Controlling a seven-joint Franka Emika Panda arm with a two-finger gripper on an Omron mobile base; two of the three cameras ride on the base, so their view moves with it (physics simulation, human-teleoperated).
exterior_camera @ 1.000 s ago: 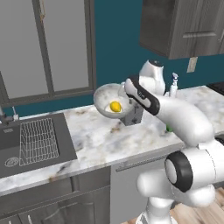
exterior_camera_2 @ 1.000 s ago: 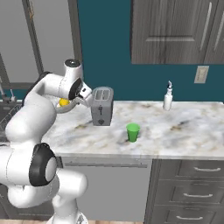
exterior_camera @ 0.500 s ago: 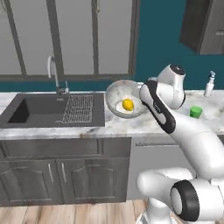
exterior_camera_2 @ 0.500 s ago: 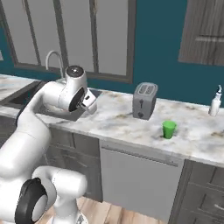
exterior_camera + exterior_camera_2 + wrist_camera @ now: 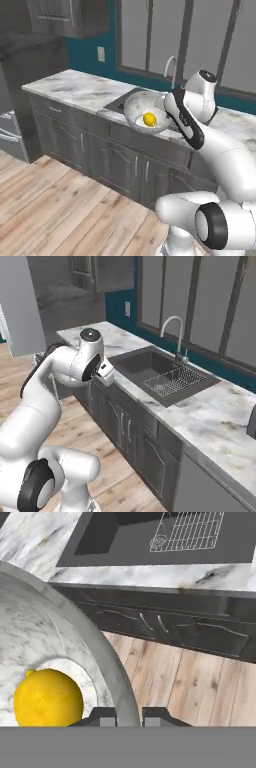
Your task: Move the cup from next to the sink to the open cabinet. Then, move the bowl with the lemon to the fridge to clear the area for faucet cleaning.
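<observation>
We've got the bowl [image 5: 145, 111] up off the bench [image 5: 82, 90] now, w/ the lemon [image 5: 149, 119] riding inside it. The whole scene has swung in both base views vs a moment ago: that's the base turning, not the kitchen moving. Before, we faced the bench square on, w/ toaster and green cup in shot; now we look along the bench toward the far end, wood floor [image 5: 55, 200] open beside us.

Tool [image 5: 129, 716] is pinching the bowl's rim: in the hand view the two tips sit either side of the rim wall, pressed onto it, the lemon [image 5: 48, 698] just inside on the bowl [image 5: 60, 632] floor. The bowl hangs out past the bench edge, over the floor, near the sink [image 5: 162, 373] and faucet [image 5: 172, 336].

What it means, as we judge it: we're on the 2nd part of the job, bowl mid-carry toward the fridge. A pale panel at the left edge of the right base view may be the fridge, can't say for sure. The bowl looks tilted a bit, so the lemon could roll if we swing fast.
</observation>
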